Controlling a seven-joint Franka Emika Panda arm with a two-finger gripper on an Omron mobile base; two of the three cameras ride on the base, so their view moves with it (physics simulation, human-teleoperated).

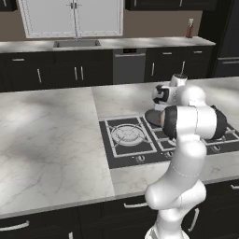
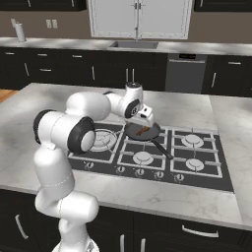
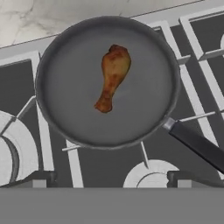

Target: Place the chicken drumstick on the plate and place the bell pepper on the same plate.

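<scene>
Step in hand, by your pics: approach for pick no. 1, drumstick not yet taken. Nearest to you in the hand view, the two finger tips (image 3: pixel 41 178) stand wide apart near the bottom edge, so read the hand (image 3: pixel 109 180) as released, nothing between the jaws. Just beyond them lies the pan (image 3: pixel 61 109), dark grey, on the stove (image 3: pixel 199 94) grate; its handle (image 3: pixel 197 144) runs off toward lower right of that view. The chicken drumstick (image 3: pixel 113 74) lies flat inside the pan, near centre, thick end toward the far rim, thin bone end toward you, well apart from the pan wall all round. Next move, as judged: lower straight down, jaws across the thick part, close, lift clear of the rim before any sideways travel. Room: open above the pan; the rim and handle are the edges to mind. Farther out, the table (image 1: pixel 46 140) offers broad bare marble left of the stove.
</scene>
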